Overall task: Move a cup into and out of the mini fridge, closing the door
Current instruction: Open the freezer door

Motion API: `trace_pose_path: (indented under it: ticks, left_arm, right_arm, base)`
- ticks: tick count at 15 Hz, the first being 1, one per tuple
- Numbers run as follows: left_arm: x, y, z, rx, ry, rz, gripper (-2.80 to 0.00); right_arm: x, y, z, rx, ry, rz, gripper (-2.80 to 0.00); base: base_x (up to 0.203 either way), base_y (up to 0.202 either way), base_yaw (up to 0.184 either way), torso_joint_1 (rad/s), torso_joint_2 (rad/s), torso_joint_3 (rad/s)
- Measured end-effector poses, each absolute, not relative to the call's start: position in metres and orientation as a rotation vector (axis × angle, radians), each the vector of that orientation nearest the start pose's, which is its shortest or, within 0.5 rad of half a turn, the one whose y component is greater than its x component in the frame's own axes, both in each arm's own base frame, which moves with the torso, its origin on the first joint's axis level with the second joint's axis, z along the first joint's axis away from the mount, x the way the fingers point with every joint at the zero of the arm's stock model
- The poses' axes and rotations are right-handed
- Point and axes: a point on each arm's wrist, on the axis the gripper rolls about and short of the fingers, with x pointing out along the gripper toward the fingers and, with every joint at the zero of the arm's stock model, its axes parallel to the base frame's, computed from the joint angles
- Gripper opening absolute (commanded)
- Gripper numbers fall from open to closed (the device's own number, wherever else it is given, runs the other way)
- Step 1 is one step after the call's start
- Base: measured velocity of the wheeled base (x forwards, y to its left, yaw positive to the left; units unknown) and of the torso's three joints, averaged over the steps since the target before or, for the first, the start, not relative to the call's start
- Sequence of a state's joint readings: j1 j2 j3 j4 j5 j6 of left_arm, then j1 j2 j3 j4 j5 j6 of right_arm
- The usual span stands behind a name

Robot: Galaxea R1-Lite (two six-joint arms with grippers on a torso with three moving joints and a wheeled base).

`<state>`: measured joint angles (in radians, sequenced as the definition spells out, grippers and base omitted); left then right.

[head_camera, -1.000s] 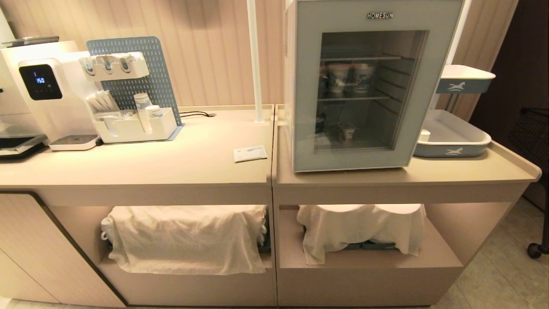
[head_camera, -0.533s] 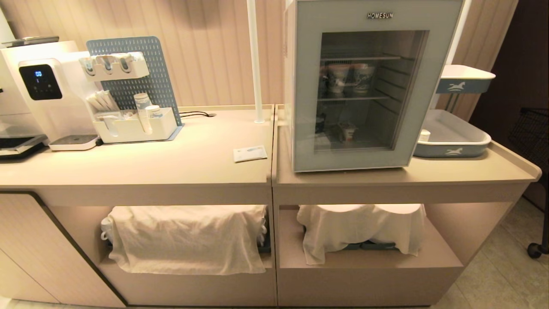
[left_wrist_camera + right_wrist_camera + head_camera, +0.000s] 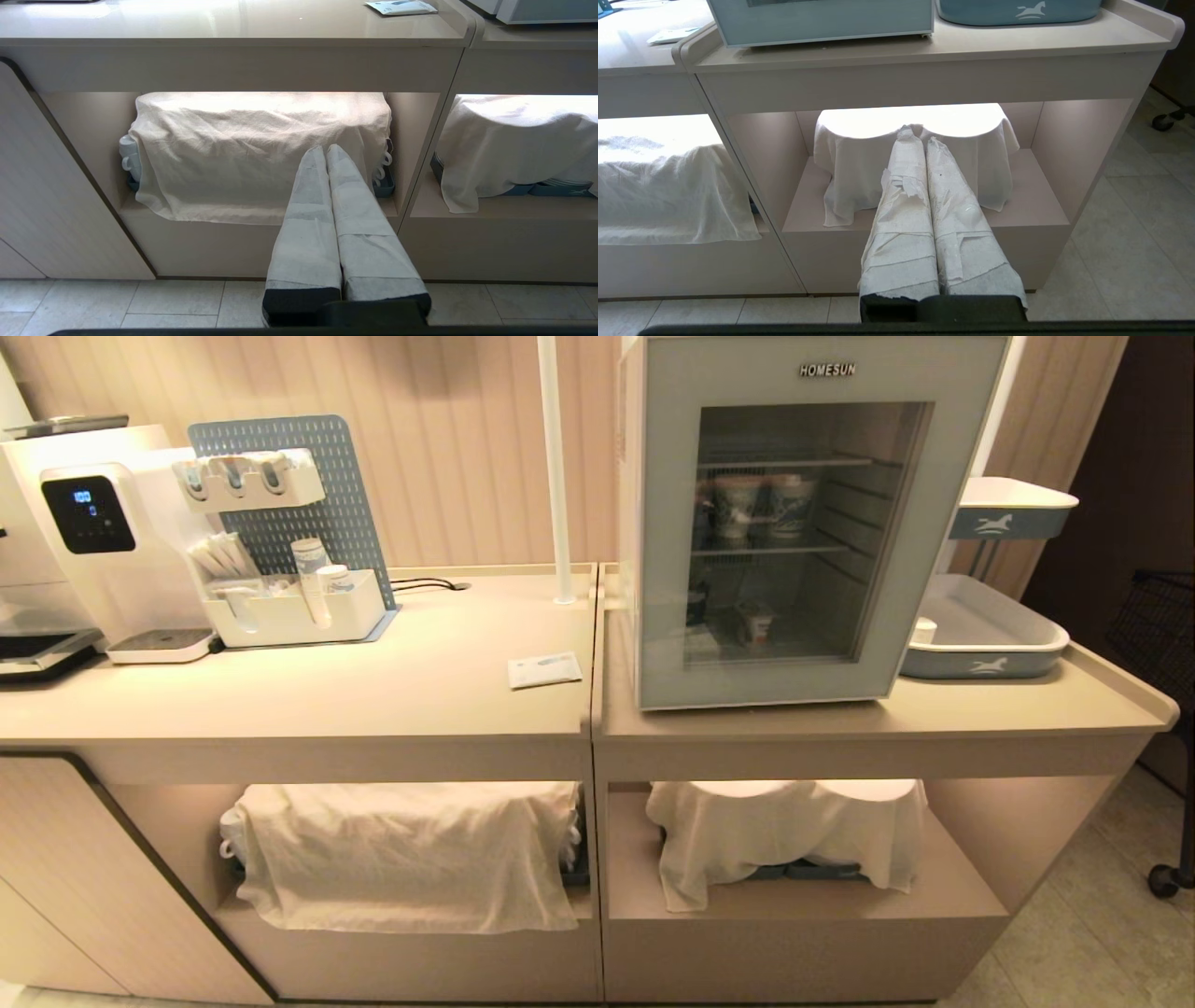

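Mini fridge on the right counter, door shut.
Cup sits inside on the bottom shelf, paper cups a shelf above, tray just right of the fridge.

mini fridge: white body
door: pale grey-blue frame around a dark glass window, silver HOMESUN lettering along the top
cup: white with an orange label, seen through the glass
paper cups: white with blue print, on the fridge's upper shelf
counter: plain beige
wall: pinkish beige with fine vertical ribbing
pegboard: grey-blue, dotted with small slots
trays: grey-blue outside with a white horse motif, white inside
cloths: cream, unpatterned, crumpled
left gripper: white wrapping on the jaws, black at the base
right gripper: white wrapping, torn in places, black at the base
floor: pale grey tiles
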<state>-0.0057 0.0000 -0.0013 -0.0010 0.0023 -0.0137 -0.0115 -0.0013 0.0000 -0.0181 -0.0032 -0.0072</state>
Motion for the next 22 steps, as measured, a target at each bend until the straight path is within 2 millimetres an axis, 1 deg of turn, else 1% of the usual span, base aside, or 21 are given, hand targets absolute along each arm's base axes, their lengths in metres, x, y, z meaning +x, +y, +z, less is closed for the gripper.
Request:
trace_pose_path:
  ticks: [22]
  left_arm:
    - [-0.0228, 0.0002, 0.0757, -0.016, -0.002, -0.003, -2.80]
  right_arm:
    - [-0.0229, 0.0002, 0.0773, -0.008, -0.019, -0.014, -2.80]
  base:
    - [0.000, 0.000, 0.000, 0.000, 0.00, 0.000]
